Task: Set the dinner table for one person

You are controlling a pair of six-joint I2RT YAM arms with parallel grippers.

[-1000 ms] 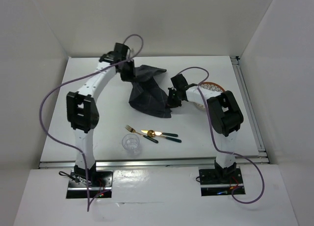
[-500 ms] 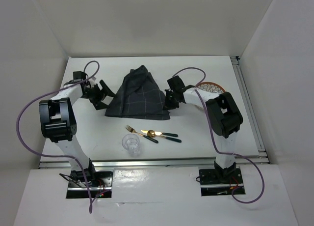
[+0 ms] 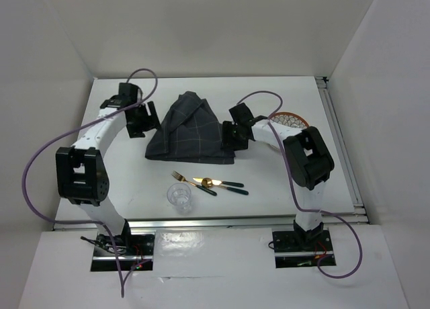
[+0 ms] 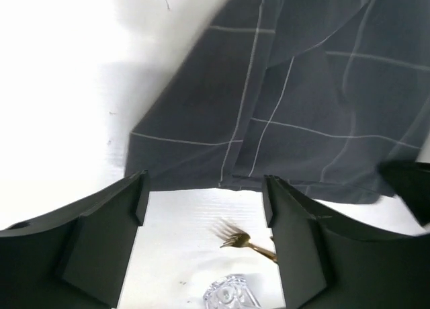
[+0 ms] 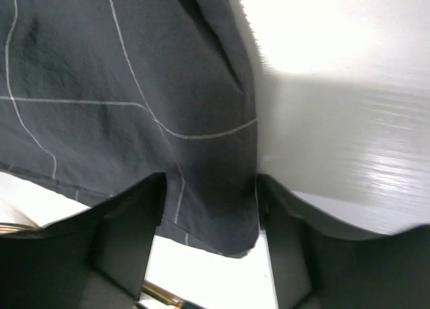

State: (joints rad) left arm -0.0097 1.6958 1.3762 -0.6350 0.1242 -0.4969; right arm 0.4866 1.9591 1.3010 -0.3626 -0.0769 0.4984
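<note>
Here, the dinner table fills the scene as a wide white top with everything lying on it. At the left, the left gripper hangs low over the bare surface just beside the left edge of the placemat. In its wrist view its two black fingers stand well apart with only a fork, the top of a glass and white tabletop showing between them, and the cloth's near hem lies just beyond their tips. The placemat is dark grey with thin pale checks. It sits rumpled near the middle of the table, narrow at its far end and wide at its near edge, with folds overlapping. Nearer the arm bases, a gold fork lies apart from the hem, and a clear glass stands just nearer than the fork. To their right lie a spoon and a knife, both dark-handled, close together at a slant. The right gripper sits at the placemat's near right corner. Its fingers are spread, and the corner of the cloth shows between them; whether they touch it I cannot tell. Farther right, an orange-rimmed plate lies partly hidden behind the right arm.
</note>
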